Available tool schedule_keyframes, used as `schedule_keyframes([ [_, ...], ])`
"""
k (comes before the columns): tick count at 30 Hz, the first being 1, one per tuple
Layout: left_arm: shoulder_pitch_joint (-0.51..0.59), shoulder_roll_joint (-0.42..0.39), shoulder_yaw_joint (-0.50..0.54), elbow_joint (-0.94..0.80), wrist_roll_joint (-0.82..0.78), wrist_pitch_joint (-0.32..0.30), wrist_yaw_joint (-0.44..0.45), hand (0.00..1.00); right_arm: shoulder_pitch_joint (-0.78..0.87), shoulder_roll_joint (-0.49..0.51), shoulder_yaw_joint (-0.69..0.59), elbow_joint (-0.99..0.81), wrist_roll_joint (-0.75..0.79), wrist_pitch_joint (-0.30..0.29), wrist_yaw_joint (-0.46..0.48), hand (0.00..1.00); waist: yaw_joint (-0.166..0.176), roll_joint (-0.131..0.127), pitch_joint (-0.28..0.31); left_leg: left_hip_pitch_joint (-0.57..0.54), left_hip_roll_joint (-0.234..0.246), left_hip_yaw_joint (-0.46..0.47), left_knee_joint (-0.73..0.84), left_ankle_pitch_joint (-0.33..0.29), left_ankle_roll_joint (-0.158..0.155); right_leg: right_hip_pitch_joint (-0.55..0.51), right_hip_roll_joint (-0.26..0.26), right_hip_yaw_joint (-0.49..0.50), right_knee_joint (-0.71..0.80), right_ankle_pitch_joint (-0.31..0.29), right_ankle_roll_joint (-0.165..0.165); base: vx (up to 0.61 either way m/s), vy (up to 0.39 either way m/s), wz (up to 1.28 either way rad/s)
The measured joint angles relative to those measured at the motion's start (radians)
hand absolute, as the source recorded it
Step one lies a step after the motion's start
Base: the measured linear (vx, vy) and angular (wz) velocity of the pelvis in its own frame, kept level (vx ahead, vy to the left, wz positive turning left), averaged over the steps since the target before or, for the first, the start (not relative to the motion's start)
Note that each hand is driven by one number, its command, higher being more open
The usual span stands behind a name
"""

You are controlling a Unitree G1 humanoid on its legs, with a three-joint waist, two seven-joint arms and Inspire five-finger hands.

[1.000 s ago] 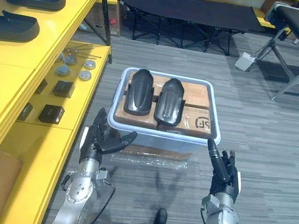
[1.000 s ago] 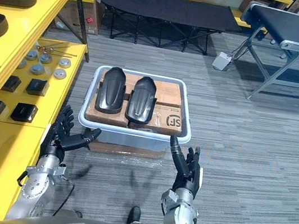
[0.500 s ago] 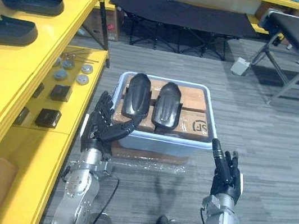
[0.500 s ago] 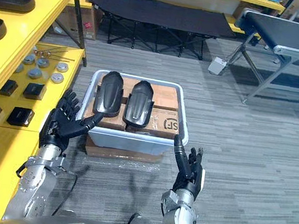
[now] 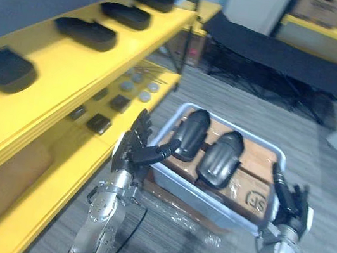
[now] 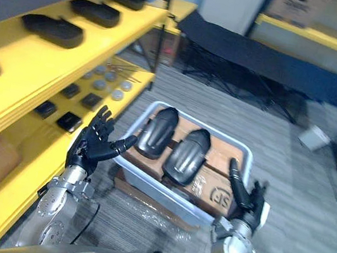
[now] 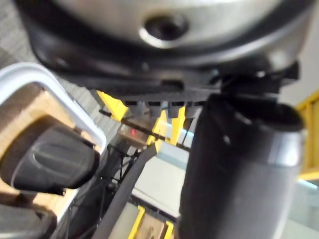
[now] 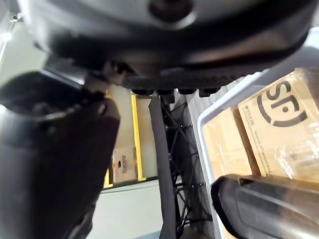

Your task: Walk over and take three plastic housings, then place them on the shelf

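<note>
Left hand (image 5: 131, 151) and right hand (image 5: 289, 208) raised, fingers (image 6: 99, 126) straight.

Even overhead light brightens the yellow shelf (image 5: 69, 63) and leaves pale highlights on the black housings (image 6: 183, 158). Close to the wrist cameras, the left hand (image 7: 239, 164) and right hand (image 8: 55, 164) lie in shade.

The shelf (image 5: 57, 61) on the left is glowing bright yellow, and the housings (image 5: 86, 32) lying on it are showing matt black, as are the two plastic housings (image 5: 190, 134) in the pale grey-white bin (image 5: 199, 194), which are catching a dull sheen. Under them the cardboard boxes (image 5: 258, 168) are showing tan brown with black print, while the floor (image 5: 325, 170) is running in fine grey stripes and the cot (image 5: 282, 55) at the far side is showing plain black. The left hand (image 5: 134, 149) and right hand (image 5: 290, 207) are showing black.
</note>
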Motion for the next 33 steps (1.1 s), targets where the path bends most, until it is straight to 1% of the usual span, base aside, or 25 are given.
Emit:
schedule_keyframes([
  [1, 0.000, 0.004, 0.005, 0.014, 0.000, 0.003, 0.000, 1.00, -0.012, -0.011, -0.001, 0.013, 0.000, 0.006, -0.007, 1.00, 0.003, 0.001, 0.000, -0.001, -0.004, 0.002, -0.002, 0.003, -0.003, 0.000, -0.004, 0.002, 0.000, 0.006, 0.002, -0.04, 0.110, 0.16],
  [2, -0.004, 0.035, 0.006, 0.029, 0.000, 0.017, -0.001, 1.00, -0.099, -0.044, 0.004, 0.102, 0.000, 0.016, -0.011, 1.00, 0.014, -0.004, 0.034, -0.003, -0.016, -0.006, 0.001, 0.010, -0.011, 0.003, -0.017, -0.007, 0.006, 0.009, 0.005, -0.05, 0.091, 0.09],
  [3, -0.012, 0.056, -0.004, 0.035, 0.001, 0.018, -0.006, 1.00, -0.159, -0.069, -0.002, 0.164, 0.001, 0.027, -0.012, 1.00, 0.013, -0.005, 0.049, -0.018, -0.021, -0.016, 0.010, 0.012, -0.008, -0.004, -0.023, -0.008, 0.005, 0.014, 0.005, -0.09, 0.081, 0.27],
  [4, -0.043, 0.105, -0.041, 0.049, 0.000, 0.023, -0.027, 1.00, -0.294, -0.147, -0.019, 0.313, 0.005, 0.068, -0.028, 1.00, 0.015, -0.004, 0.063, -0.080, -0.034, -0.040, 0.028, 0.018, 0.001, -0.043, -0.037, -0.021, 0.001, 0.030, 0.003, -0.15, 0.074, 0.30],
  [5, -0.092, 0.137, -0.081, 0.053, 0.000, 0.038, -0.043, 1.00, -0.425, -0.235, -0.038, 0.445, 0.009, 0.114, -0.048, 1.00, 0.040, 0.003, 0.106, -0.130, -0.041, -0.048, 0.041, 0.026, 0.010, -0.082, -0.045, -0.025, -0.006, 0.053, -0.003, -0.17, 0.060, 0.26],
  [6, -0.112, 0.145, -0.094, 0.058, 0.000, 0.038, -0.048, 1.00, -0.481, -0.268, -0.047, 0.500, 0.011, 0.128, -0.057, 1.00, 0.057, 0.006, 0.130, -0.148, -0.045, -0.053, 0.045, 0.033, 0.013, -0.093, -0.045, -0.024, -0.016, 0.066, -0.004, -0.16, 0.045, 0.11],
  [7, -0.130, 0.152, -0.101, 0.067, -0.001, 0.038, -0.050, 1.00, -0.556, -0.304, -0.052, 0.570, 0.012, 0.141, -0.065, 1.00, 0.069, 0.007, 0.157, -0.175, -0.051, -0.059, 0.042, 0.045, 0.017, -0.110, -0.046, -0.026, -0.035, 0.084, -0.006, -0.12, 0.017, 0.13],
  [9, -0.180, 0.166, -0.118, 0.110, -0.031, 0.038, -0.048, 1.00, -0.681, -0.352, -0.056, 0.645, 0.010, 0.150, -0.076, 1.00, 0.073, 0.021, 0.232, -0.217, -0.058, -0.083, 0.045, 0.062, 0.024, -0.128, -0.047, -0.043, -0.048, 0.104, -0.010, -0.09, 0.006, 0.25],
  [11, -0.209, 0.174, -0.139, 0.138, -0.035, 0.038, -0.037, 1.00, -0.737, -0.389, -0.056, 0.685, 0.009, 0.156, -0.077, 1.00, 0.083, 0.031, 0.261, -0.246, -0.061, -0.096, 0.048, 0.066, 0.027, -0.147, -0.050, -0.050, -0.047, 0.105, -0.010, -0.04, 0.009, 0.17],
  [15, -0.264, 0.180, -0.147, 0.193, -0.040, 0.035, 0.000, 1.00, -0.851, -0.485, -0.049, 0.776, 0.007, 0.188, -0.083, 1.00, 0.084, 0.048, 0.307, -0.296, -0.072, -0.115, 0.057, 0.071, 0.034, -0.188, -0.062, -0.058, -0.032, 0.109, -0.010, -0.01, 0.029, 0.12],
  [17, -0.297, 0.180, -0.147, 0.235, -0.023, 0.029, 0.036, 1.00, -0.896, -0.524, -0.025, 0.800, 0.007, 0.210, -0.098, 1.00, 0.084, 0.047, 0.316, -0.324, -0.073, -0.124, 0.062, 0.072, 0.035, -0.219, -0.066, -0.058, -0.018, 0.109, -0.010, -0.03, 0.035, 0.04],
  [19, -0.346, 0.182, -0.147, 0.293, -0.022, 0.016, 0.090, 1.00, -0.954, -0.563, -0.007, 0.820, 0.001, 0.245, -0.100, 1.00, 0.083, 0.048, 0.334, -0.347, -0.074, -0.126, 0.066, 0.074, 0.038, -0.247, -0.071, -0.057, 0.000, 0.109, -0.010, 0.00, 0.000, 0.00],
  [21, -0.363, 0.182, -0.145, 0.300, -0.022, 0.011, 0.123, 1.00, -0.992, -0.583, 0.017, 0.823, -0.001, 0.268, -0.102, 1.00, 0.083, 0.049, 0.358, -0.351, -0.074, -0.126, 0.071, 0.074, 0.039, -0.257, -0.074, -0.049, 0.009, 0.109, -0.010, -0.04, 0.020, -0.05],
  [23, -0.370, 0.181, -0.145, 0.300, -0.022, -0.003, 0.141, 1.00, -1.006, -0.600, 0.029, 0.822, -0.011, 0.283, -0.102, 1.00, 0.082, 0.054, 0.365, -0.366, -0.074, -0.128, 0.078, 0.074, 0.039, -0.272, -0.077, -0.047, 0.020, 0.109, -0.010, -0.04, 0.017, -0.01],
  [24, -0.375, 0.179, -0.145, 0.300, -0.022, -0.012, 0.150, 1.00, -1.010, -0.603, 0.033, 0.822, -0.040, 0.292, -0.098, 1.00, 0.084, 0.055, 0.366, -0.369, -0.074, -0.128, 0.078, 0.074, 0.040, -0.282, -0.079, -0.044, 0.030, 0.109, -0.011, 0.00, 0.000, 0.00],
  [27, -0.383, 0.176, -0.147, 0.300, -0.022, -0.012, 0.154, 1.00, -1.008, -0.603, 0.042, 0.822, -0.042, 0.310, -0.087, 1.00, 0.081, 0.056, 0.367, -0.369, -0.074, -0.127, 0.087, 0.072, 0.043, -0.285, -0.083, -0.043, 0.045, 0.107, -0.012, -0.04, 0.020, -0.01],
  [30, -0.385, 0.168, -0.145, 0.299, -0.022, -0.013, 0.151, 1.00, -0.997, -0.603, 0.083, 0.819, -0.109, 0.315, -0.062, 1.00, 0.080, 0.057, 0.368, -0.370, -0.074, -0.124, 0.097, 0.069, 0.047, -0.287, -0.086, -0.041, 0.047, 0.105, -0.015, -0.07, 0.006, -0.05],
  [33, -0.378, 0.167, -0.145, 0.299, -0.022, -0.013, 0.144, 1.00, -0.977, -0.603, 0.120, 0.795, -0.134, 0.321, -0.048, 1.00, 0.073, 0.058, 0.368, -0.382, -0.072, -0.124, 0.113, 0.066, 0.050, -0.293, -0.085, -0.039, 0.046, 0.102, -0.018, -0.10, -0.013, -0.04],
])
